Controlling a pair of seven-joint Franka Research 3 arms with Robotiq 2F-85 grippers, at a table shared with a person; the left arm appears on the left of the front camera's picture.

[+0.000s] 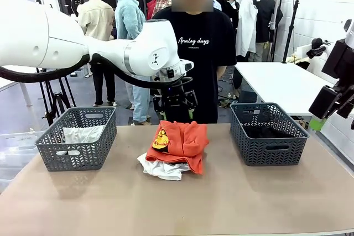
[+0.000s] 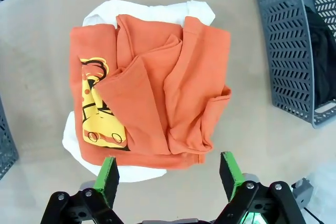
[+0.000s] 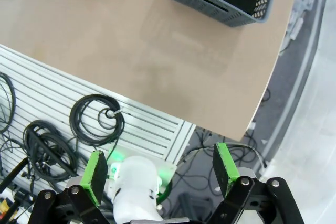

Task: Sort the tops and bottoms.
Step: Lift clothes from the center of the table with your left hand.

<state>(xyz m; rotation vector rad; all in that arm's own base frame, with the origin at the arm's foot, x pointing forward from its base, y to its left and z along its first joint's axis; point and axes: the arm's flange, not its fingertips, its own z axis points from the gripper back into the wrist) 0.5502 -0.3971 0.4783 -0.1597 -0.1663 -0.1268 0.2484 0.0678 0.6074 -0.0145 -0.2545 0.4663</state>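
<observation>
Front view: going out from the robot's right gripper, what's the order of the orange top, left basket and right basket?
1. Right basket, on the table's right side, closest to the right gripper.
2. Orange top, in the table's middle.
3. Left basket, on the far left side.

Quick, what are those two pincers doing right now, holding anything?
Left pincer: open, empty, over the orange top.
Right pincer: open, empty, out past the table edge.

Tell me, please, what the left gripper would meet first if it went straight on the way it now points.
Most likely the orange top, lying on the white top directly beneath the open left gripper.
</observation>
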